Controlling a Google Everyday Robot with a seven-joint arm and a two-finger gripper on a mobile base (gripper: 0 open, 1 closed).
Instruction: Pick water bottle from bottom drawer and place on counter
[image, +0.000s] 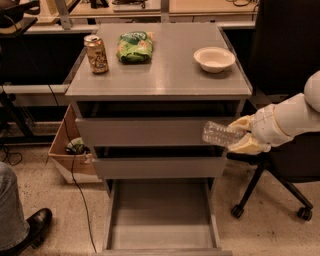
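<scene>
My gripper reaches in from the right and is shut on the water bottle, a small clear crinkled bottle held lying sideways in front of the top drawer's right end, below the counter's edge. The bottom drawer is pulled fully out near the floor and its tray holds nothing. The counter is the grey metal cabinet top, above and to the left of the bottle.
On the counter stand a gold-tan can at the far left, a green snack bag and a white bowl at the right. A black office chair stands right of the cabinet. A cardboard box and a person's shoe are at the left.
</scene>
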